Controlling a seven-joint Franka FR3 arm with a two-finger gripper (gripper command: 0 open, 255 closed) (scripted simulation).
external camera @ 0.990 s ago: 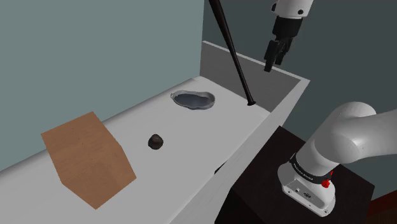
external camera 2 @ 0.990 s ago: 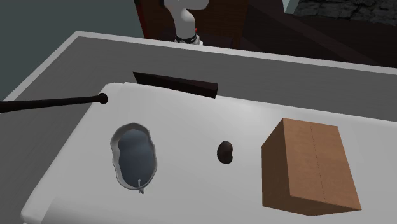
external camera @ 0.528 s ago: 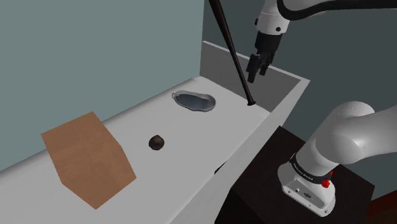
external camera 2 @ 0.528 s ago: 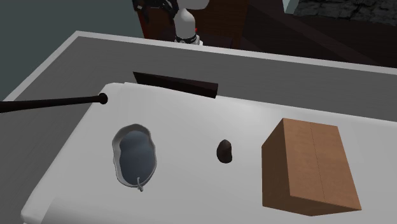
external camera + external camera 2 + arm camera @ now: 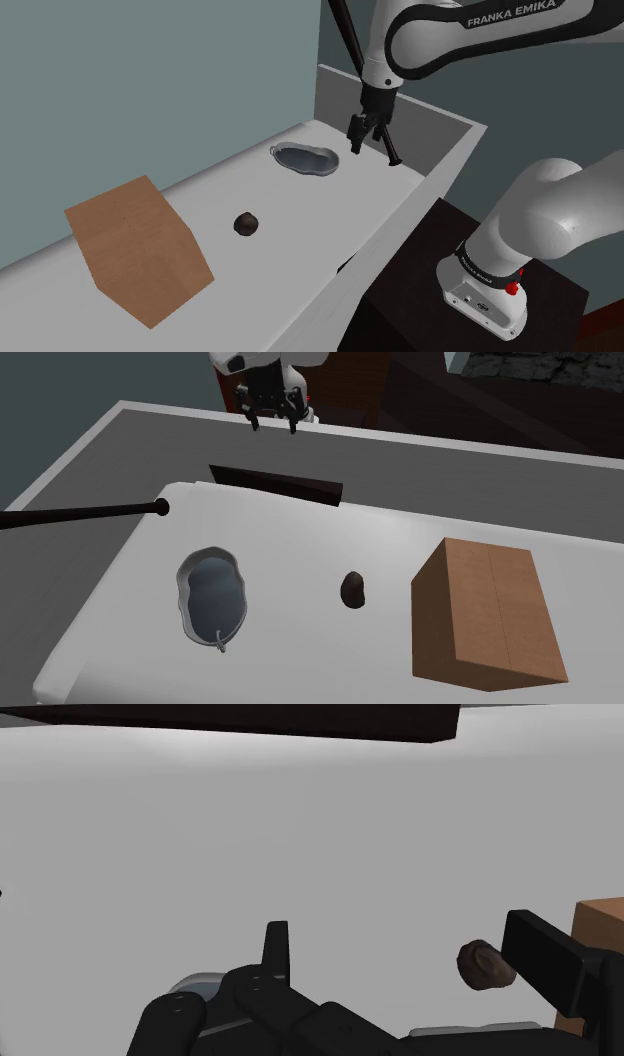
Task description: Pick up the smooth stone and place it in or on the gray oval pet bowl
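Your end effector (image 5: 358, 140) hangs released and wide open, just beside the bat (image 5: 372, 100); the stone (image 5: 245, 222) lies well apart from it on open worktop (image 5: 300, 230), between bowl (image 5: 305, 158) and box (image 5: 140, 250)

White arm (image 5: 540, 215) arcs high & bends over, pincer (image 5: 272, 424) pointing down w/ both fingers (image 5: 545, 962) spread apart.

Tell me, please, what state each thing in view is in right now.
hand: open, empty, raised in the air
stone: lying loose, not held
pet bowl: upright, nothing in it
box: closed, standing flat
bat: leaning, knob end down
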